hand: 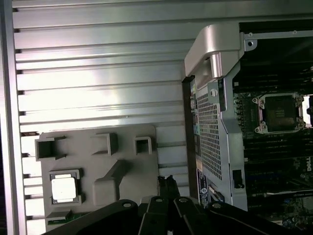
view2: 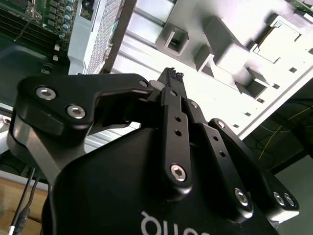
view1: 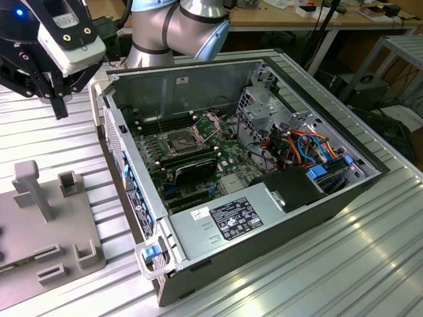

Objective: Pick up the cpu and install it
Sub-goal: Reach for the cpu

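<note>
Obs.: end effector (hand: 167,182) closed, fingertips pressed together with nothing between them; same in the second wrist view. It grips nothing.

Position: in the exterior view it hangs above the ribbed counter (view1: 297,277) at that view's far left, just outside the open computer case (view1: 264,218) and beyond the far end of the grey fixture block (view1: 39,231).

Task object: cpu (hand: 64,187) lies flat, grey top up, in a square pocket of the fixture block. Not yet picked up.

Key relation (first wrist view): fingertips are over the fixture edge nearest the case. The cpu lies across the block from them, on the side away from the case, well apart from the tips. The socket (hand: 279,113) is on the opposite side of the end effector, inside the case, with its frame open and its bed bare. So cpu and socket flank the end effector. The cpu is the nearer, judging by that view.

Axis: the cpu is square, with no long axis. Its edges run square to the block's edges and the counter ribs.

Counts: one arm, one end effector, one cpu, one socket, one case, one fixture block. The block has several other pockets, and one of those in view holds a green circuit board.
</note>
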You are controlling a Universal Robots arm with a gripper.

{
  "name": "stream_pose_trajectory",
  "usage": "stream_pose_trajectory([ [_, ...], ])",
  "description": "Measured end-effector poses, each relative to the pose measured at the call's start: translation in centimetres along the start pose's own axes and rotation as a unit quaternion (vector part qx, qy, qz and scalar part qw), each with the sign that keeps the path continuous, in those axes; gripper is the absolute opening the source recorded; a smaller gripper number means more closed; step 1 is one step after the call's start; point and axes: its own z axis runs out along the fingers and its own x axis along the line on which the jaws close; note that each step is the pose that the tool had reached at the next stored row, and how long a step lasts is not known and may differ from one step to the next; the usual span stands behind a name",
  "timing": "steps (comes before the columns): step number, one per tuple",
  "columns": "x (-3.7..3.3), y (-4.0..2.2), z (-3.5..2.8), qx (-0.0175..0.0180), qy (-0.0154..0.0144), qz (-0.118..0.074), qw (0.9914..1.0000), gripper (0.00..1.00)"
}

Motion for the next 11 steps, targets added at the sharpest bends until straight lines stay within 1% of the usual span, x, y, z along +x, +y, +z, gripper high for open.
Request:
stream_pose_trajectory([
  [7,1.36,-0.1,-0.03,0.0,0.0,0.0,1.0,0.11],
  [11,1.95,-0.14,-0.05,0.0,0.0,0.0,1.0,0.11],
])
